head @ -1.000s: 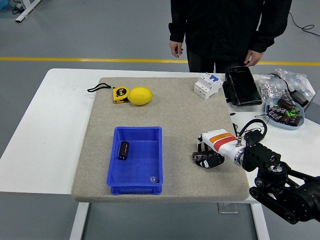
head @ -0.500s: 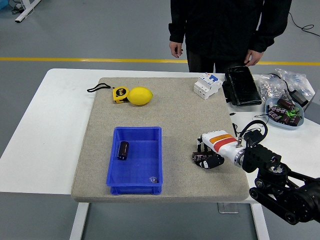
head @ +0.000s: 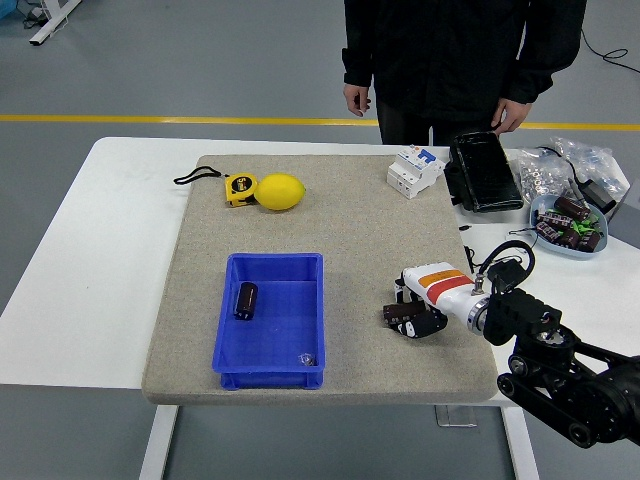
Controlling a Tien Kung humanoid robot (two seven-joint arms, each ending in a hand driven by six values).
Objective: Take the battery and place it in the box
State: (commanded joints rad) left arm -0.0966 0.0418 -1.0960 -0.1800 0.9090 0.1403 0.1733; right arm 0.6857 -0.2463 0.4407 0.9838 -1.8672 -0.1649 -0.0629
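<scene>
A dark cylindrical battery [head: 403, 314] was held low over the grey mat on the counter, lying roughly on its side and enclosed by the curled fingers of the right robot hand [head: 418, 310], so that only part of its body could be seen. It was placed to the right of the blue box [head: 270, 361], apart from it. The box was an open, rectangular plastic bin, set upright on the mat with its long side running away from the near edge. A second dark battery [head: 246, 300] was seen lying inside it, near its left wall.
</scene>
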